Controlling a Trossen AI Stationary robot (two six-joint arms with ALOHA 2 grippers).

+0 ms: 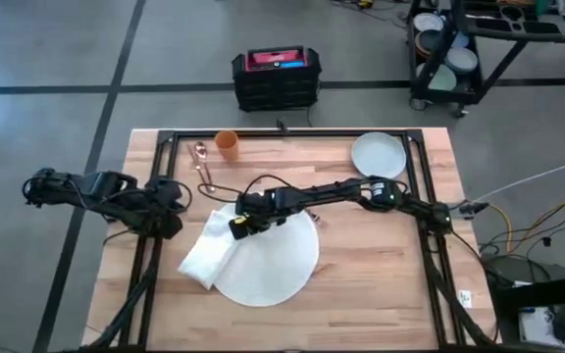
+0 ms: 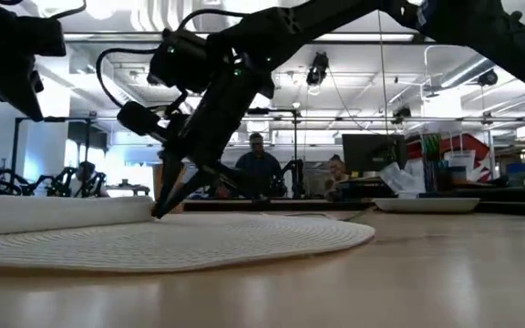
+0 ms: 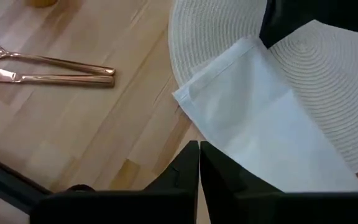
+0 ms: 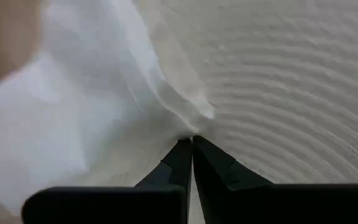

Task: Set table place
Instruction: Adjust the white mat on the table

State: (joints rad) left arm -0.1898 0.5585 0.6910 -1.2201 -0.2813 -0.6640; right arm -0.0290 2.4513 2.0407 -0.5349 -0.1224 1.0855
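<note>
Light-wood butcher-block tabletop (image 1: 361, 284) carries large round white woven mat (image 1: 278, 260) in front-middle part. White folded cloth napkin (image 1: 209, 253) lies over mat's left edge, partly on wood. Right claw (image 1: 239, 227) tips together, pressing at napkin edge on mat. Left claw (image 3: 199, 163) fingers together, hovering near napkin's left side. Behind: two copper-coloured cutlery pieces (image 1: 202, 167), orange cup (image 1: 227, 144), pale grey-green round plate (image 1: 379, 154) at far right.
</note>
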